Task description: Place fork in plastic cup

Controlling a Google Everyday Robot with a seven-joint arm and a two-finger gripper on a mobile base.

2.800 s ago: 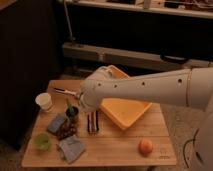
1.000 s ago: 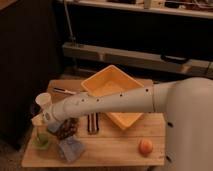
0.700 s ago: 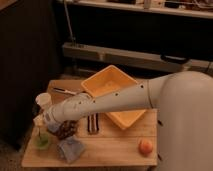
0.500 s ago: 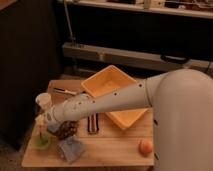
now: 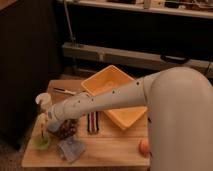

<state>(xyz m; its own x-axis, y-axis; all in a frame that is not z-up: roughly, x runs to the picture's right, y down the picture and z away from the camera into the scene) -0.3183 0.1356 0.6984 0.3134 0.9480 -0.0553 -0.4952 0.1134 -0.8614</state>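
At the near edge of the table [image 5: 107,152] a grey-blue cloth [image 5: 70,149] lies close to the front lip. An orange [image 5: 144,146] sits near the front right corner, partly cut off by the robot's white body. Bare wood lies between the two.

The green cup [image 5: 41,143] stands at the near left, close to both the left edge and the front edge. The fork [image 5: 42,131] hangs upright over it, its lower end at or just inside the rim; I cannot tell whether it touches the bottom. The gripper [image 5: 48,121] is directly above the cup, jaws pressed together and pinching the fork's upper end.

Just right of the cup, under the arm [image 5: 105,100], lies a dark bag [image 5: 65,129], with a dark striped item [image 5: 92,122] beside it. This leaves little room on the cup's right.

Behind the gripper, the white cup [image 5: 43,101] stands near the left edge, close to the wrist. The arm crosses the table from the right, passing over the middle of the yellow bin [image 5: 111,82], which fills the table's middle and right. A black-handled utensil [image 5: 65,91] lies left of the bin toward the far edge.

Beyond the table a long pale shelf [image 5: 125,55] runs along a dark wall.
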